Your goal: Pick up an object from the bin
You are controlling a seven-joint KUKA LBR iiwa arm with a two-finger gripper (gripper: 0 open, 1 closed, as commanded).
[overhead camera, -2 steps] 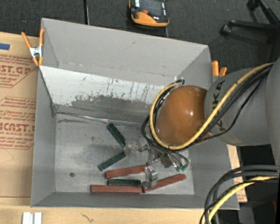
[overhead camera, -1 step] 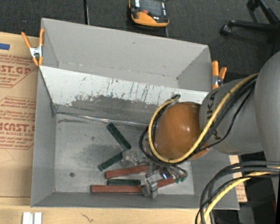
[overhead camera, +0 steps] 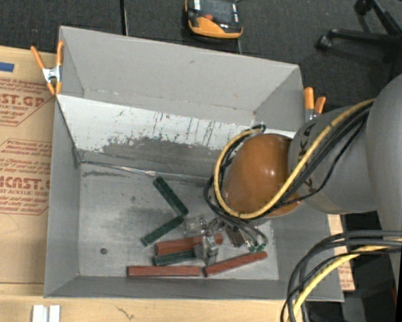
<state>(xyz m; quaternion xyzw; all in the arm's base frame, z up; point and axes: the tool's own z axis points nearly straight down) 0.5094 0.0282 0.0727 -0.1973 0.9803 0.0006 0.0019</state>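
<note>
My gripper point(overhead camera: 206, 236) is low in the bin's front right part, under the arm's orange cover, right over a small heap of flat sticks. A short red-brown stick point(overhead camera: 177, 247) lies just to its left, reaching under it. A dark green stick point(overhead camera: 162, 229) slants away to the left of the gripper. Another red-brown stick point(overhead camera: 235, 263) lies to its right, near the front wall.
A straight dark green piece point(overhead camera: 170, 195) lies behind the heap, toward the bin's middle. A short green stick point(overhead camera: 174, 259) and a long red-brown stick point(overhead camera: 164, 272) lie along the front wall. The arm and its cables cover the bin's right side.
</note>
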